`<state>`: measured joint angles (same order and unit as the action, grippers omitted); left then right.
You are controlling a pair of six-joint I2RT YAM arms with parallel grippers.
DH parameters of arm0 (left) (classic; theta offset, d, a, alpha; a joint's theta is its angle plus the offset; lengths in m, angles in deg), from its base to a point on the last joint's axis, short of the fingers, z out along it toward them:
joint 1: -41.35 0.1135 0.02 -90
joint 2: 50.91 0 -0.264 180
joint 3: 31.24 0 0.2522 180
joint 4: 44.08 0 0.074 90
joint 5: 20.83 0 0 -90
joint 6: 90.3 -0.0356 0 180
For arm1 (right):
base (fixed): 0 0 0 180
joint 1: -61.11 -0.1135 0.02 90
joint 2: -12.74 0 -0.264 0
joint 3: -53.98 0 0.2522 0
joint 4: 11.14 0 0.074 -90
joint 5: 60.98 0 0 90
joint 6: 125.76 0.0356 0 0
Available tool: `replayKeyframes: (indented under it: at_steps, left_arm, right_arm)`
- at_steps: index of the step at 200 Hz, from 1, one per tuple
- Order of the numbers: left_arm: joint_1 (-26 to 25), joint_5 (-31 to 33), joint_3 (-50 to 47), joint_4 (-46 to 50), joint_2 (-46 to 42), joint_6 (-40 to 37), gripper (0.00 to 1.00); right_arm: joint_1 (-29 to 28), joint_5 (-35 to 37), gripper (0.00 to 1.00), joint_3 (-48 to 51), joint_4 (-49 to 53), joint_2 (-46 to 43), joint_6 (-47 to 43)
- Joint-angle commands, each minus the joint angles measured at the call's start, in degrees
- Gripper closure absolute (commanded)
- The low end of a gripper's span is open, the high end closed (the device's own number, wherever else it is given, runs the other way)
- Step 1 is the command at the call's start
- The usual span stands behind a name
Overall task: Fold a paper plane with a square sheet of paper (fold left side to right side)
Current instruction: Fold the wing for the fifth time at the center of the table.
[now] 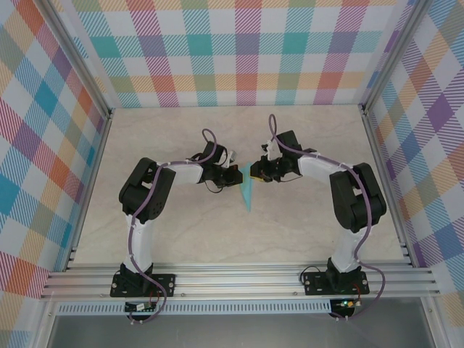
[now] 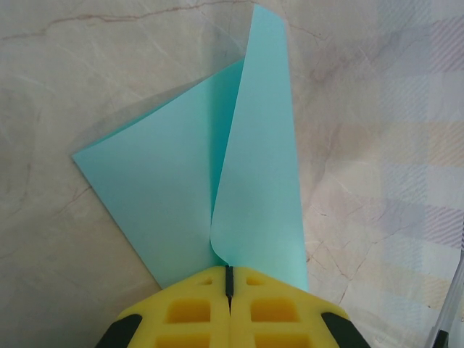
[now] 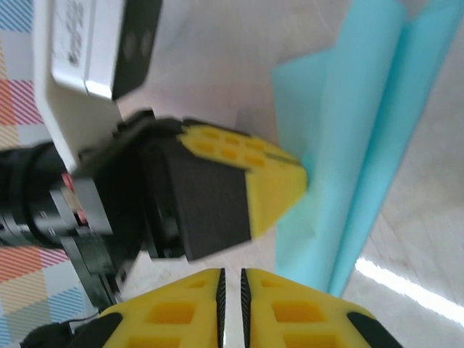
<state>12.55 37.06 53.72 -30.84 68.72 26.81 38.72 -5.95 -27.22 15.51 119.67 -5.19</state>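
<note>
If judged from the near end outward, looks like early days on this one. Closest in, clamped fully shut at the left gripper, apparently pinching the near corner of the square sheet of paper right at the foot of a curled-up flap. Narrowed to a thin slit at the right gripper, nothing visibly caught in it, sitting close by the sheet's edge, and touching or not, can't tell. Moving out: plain turquoise, thin and floppy, lying partly flat on the pale marble-look table, between the two grippers and roughly mid-table seen from above. Has one side lifted and rolled over toward the other in a soft loop, with no pressed crease visible and the edges nowhere near lined up. So probably a side-to-side fold begun but not finished. Left to do, at a guess — bring the flap down, match the edges, flatten the crease, then all the nose and wing folds. Nothing dart-shaped anywhere yet, just the flap's tip poking up with the checked wall far behind.
</note>
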Motion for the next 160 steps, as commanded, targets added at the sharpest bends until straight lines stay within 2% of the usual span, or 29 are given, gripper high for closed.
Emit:
replayKeyframes:
  at_steps: [1, 68, 160]
  left_arm:
    - [-0.56, 1.76, 0.95, 1.03, 2.32, -1.6, 0.99]
    - [-0.82, 1.87, 1.62, 1.47, 2.77, -1.8, 0.99]
    - [-1.17, 1.85, 2.36, 2.05, 2.62, -1.8, 0.97]
  right_arm:
    - [-0.46, 1.48, 0.87, -2.65, 0.29, 3.69, 2.23]
    - [-1.12, 1.63, 0.87, -8.51, 1.86, 10.2, 3.23]
    - [-1.24, 5.37, 0.87, -9.29, 6.22, 13.06, 2.1]
